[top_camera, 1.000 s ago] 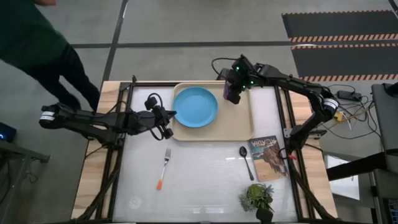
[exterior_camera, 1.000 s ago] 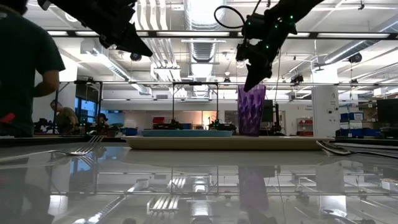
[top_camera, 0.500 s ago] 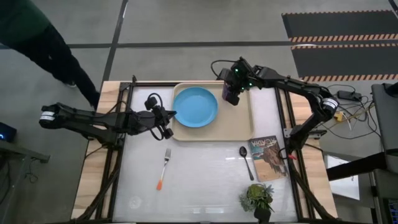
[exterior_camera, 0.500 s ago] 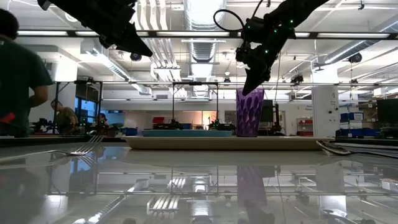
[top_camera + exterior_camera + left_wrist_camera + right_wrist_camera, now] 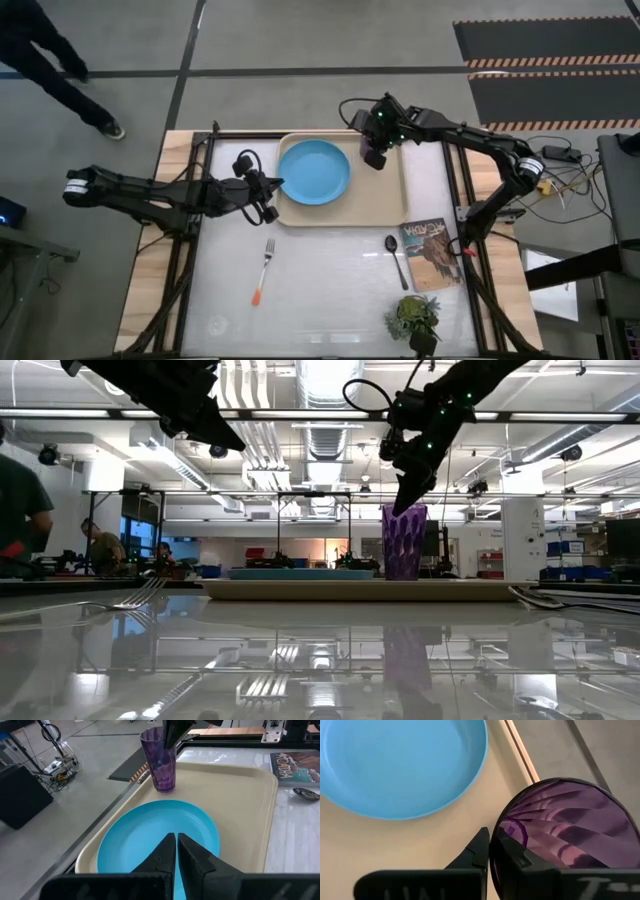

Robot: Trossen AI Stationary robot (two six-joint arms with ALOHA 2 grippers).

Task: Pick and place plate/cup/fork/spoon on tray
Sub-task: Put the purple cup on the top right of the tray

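Observation:
The purple ribbed cup point(image 5: 162, 757) stands upright on the far right part of the cream tray point(image 5: 390, 200), beside the light-blue plate point(image 5: 314, 172), which lies flat on the tray. My right gripper point(image 5: 375, 140) is above the cup and shut on its rim. My left gripper point(image 5: 176, 847) is shut and empty, above the tray's left edge and pointing at the plate. The fork point(image 5: 263, 268) lies on the table near the tray's left front. The dark spoon point(image 5: 394, 255) lies near its right front. My right gripper pinches the cup's rim point(image 5: 493, 837) with one finger point(image 5: 512, 852) inside the cup and one finger point(image 5: 479, 847) outside. The fingers come from above, slanting down. The cup stands upright with its base point(image 5: 403, 575) on the tray.
A picture-covered book point(image 5: 430, 255) lies right of the spoon and a small potted plant point(image 5: 415, 318) stands at the near right edge. A person point(image 5: 40, 50) walks on the floor beyond the table's far left corner. There is bare table between the fork and the spoon.
My right gripper has come down a little with the cup, which has sunk slightly and now stands on the tray. The person beyond the far left corner has walked farther away.

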